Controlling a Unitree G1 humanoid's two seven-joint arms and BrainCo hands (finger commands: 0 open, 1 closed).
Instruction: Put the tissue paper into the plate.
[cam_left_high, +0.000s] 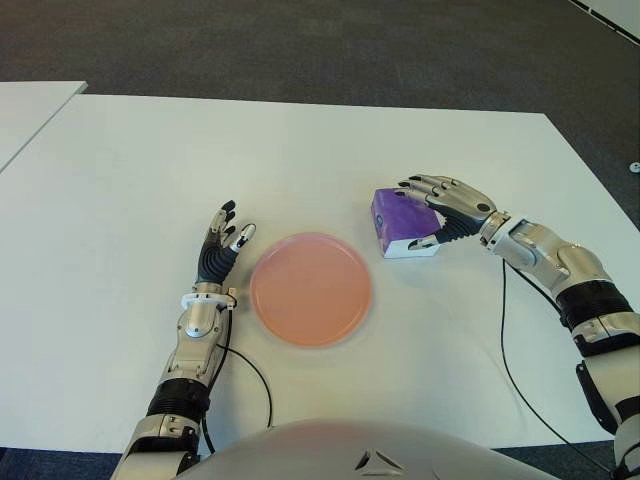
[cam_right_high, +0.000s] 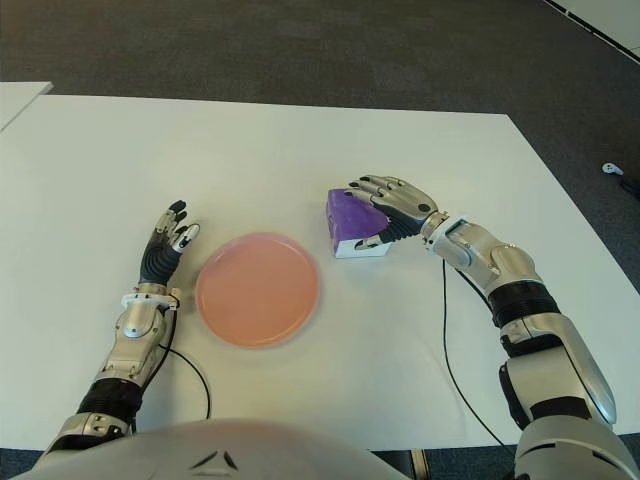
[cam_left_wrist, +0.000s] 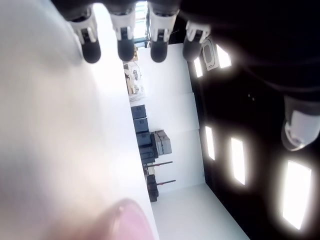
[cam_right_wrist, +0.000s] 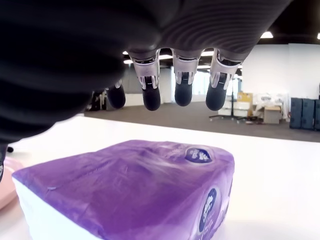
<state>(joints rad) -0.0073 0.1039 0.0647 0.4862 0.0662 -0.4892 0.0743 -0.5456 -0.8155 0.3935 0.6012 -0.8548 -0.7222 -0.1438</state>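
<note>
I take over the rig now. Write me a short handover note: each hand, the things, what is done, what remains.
Right hand: open, fingers arched over the purple tissue pack, thumb at its near side; no grasp closed yet.
Left hand: open, idle, just left of the pink plate.
Tissue pack: lying on the white table, just right of the plate, outside it.
Done: the reach to the pack.
Left: close on the pack, lift it, set it in the plate, which holds nothing.

No legible text is shown anywhere. Two small oval brand marks are printed on the purple tissue paper pack (cam_right_wrist: 150, 190), but their lettering cannot be made out.
</note>
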